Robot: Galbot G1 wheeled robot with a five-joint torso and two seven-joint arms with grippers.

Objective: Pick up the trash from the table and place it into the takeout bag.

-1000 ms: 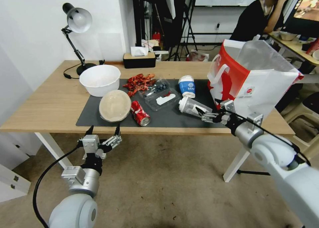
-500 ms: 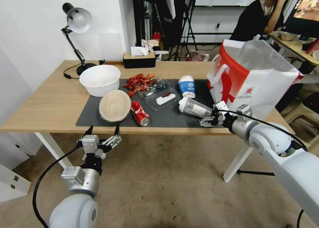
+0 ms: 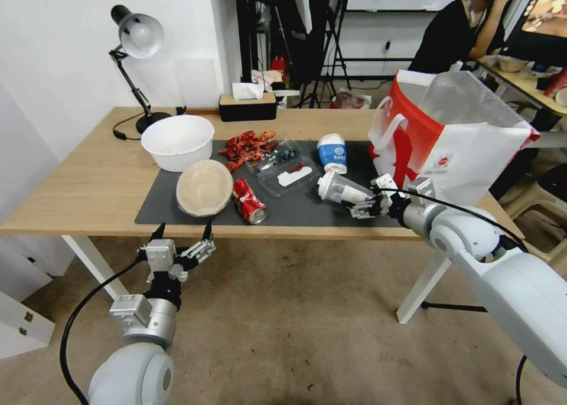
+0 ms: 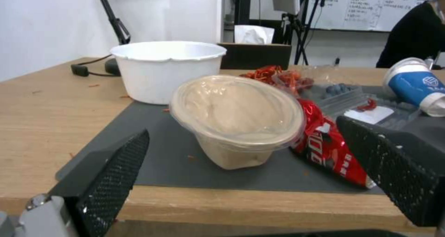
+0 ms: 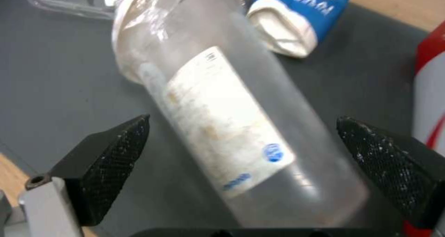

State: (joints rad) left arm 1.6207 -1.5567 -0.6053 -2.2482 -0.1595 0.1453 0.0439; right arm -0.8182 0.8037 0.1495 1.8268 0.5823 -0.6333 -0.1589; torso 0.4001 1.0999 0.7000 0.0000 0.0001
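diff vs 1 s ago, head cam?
The right gripper has swung down and in along the clear lidded plastic cup lying on the dark grey mat; its open jaws now straddle the cup's base, not yet closed. The cup, other litter, white-and-red takeout bag and open left gripper stayed put.

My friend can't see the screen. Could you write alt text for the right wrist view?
A clear plastic cup with a white label lies on its side on a dark grey mat, between the two open black fingers of the right gripper. A blue-white paper cup lies just beyond it.
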